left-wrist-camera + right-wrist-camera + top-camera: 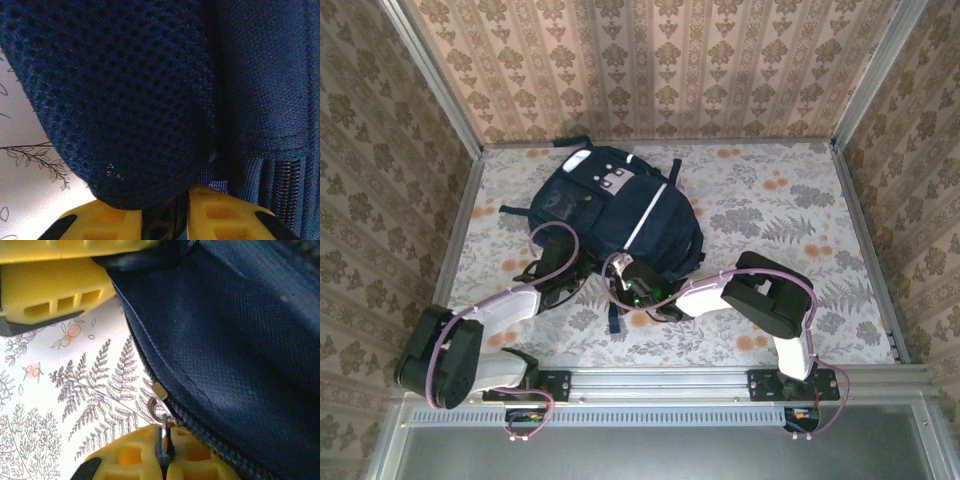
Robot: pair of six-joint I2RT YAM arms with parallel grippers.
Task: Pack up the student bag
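The student bag (610, 210), navy with white patches and trim, lies flat on the table, its near end towards the arms. My left gripper (563, 268) is at the bag's near left corner. In the left wrist view its yellow fingers (100, 220) are closed on a dark fold of the bag (125, 90) beneath the mesh fabric. My right gripper (638, 290) is at the bag's near edge. It is shut (165, 455) on the zipper pull (162, 432), which hangs from a metal ring (155, 407) on the zip (210, 442).
A floral tablecloth (790, 230) covers the table, with patterned walls on three sides and a metal rail (720, 380) along the near edge. A loose strap (613, 320) lies between the grippers. The left gripper's yellow fingers (50, 295) sit close above the right one.
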